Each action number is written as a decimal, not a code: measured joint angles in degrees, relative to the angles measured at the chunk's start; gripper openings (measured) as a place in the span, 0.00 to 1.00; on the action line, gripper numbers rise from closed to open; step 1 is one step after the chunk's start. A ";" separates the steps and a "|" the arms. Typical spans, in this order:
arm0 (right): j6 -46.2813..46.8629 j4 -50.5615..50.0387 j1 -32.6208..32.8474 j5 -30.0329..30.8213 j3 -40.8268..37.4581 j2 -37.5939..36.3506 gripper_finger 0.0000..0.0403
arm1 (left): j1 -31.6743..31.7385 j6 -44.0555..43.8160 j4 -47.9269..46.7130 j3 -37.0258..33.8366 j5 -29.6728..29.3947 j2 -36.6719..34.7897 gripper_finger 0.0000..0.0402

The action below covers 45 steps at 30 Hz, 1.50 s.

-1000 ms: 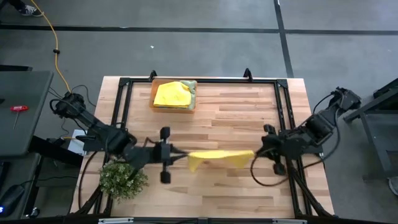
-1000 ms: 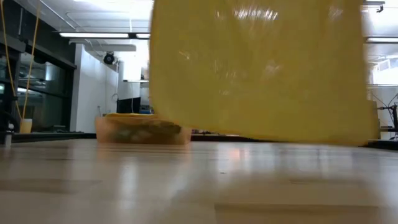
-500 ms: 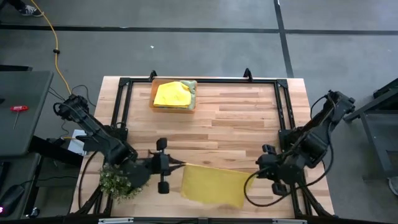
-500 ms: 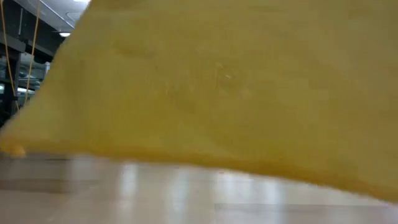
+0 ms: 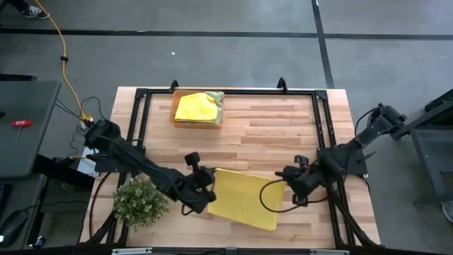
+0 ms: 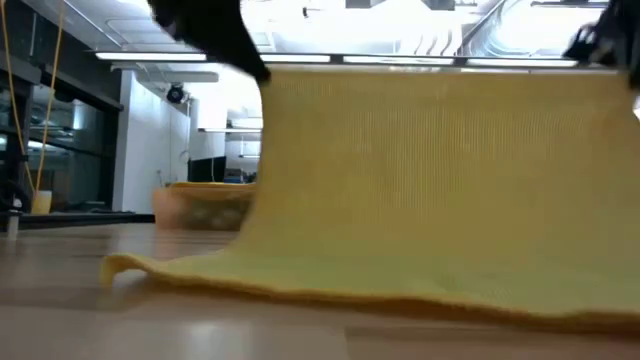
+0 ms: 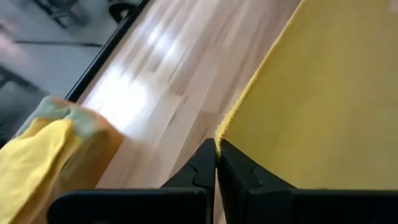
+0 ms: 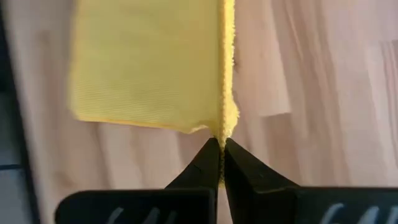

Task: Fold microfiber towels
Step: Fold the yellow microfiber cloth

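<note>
Near the plant (image 5: 139, 202), the left gripper (image 5: 207, 190) and right gripper (image 5: 285, 174) each pinch tight a far corner of the yellow towel (image 5: 244, 200); lower both evenly, edges taut, to lay it flat

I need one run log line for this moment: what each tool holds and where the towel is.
left tool: shut on yellow towel corner | right tool: shut on opposite corner | towel: far edge lifted, near edge lying on table

Bright ceiling strip lights (image 6: 160, 57) glare in the low view, while the near tabletop (image 6: 200, 320) is blurred.
</note>
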 joint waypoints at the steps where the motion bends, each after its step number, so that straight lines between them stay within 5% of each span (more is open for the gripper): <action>1: -0.60 0.71 -0.95 0.02 -1.41 0.02 0.00 | 0.66 -0.10 -0.14 0.00 -0.04 1.31 0.00; 16: -4.24 8.38 -12.87 10.21 -16.94 0.00 0.00 | 13.14 2.97 0.31 0.02 -5.89 14.54 0.00; 27: -7.62 10.80 -16.39 7.60 -19.06 0.00 0.02 | 19.99 12.01 8.91 -0.09 2.61 14.54 0.00; 39: -9.50 10.04 -16.42 14.61 -19.09 0.02 0.37 | 20.05 11.57 9.16 -0.11 0.70 14.54 0.00; 45: -8.68 10.37 -18.62 17.18 -21.00 -0.48 0.41 | 20.05 12.41 9.33 -0.11 0.58 14.54 0.00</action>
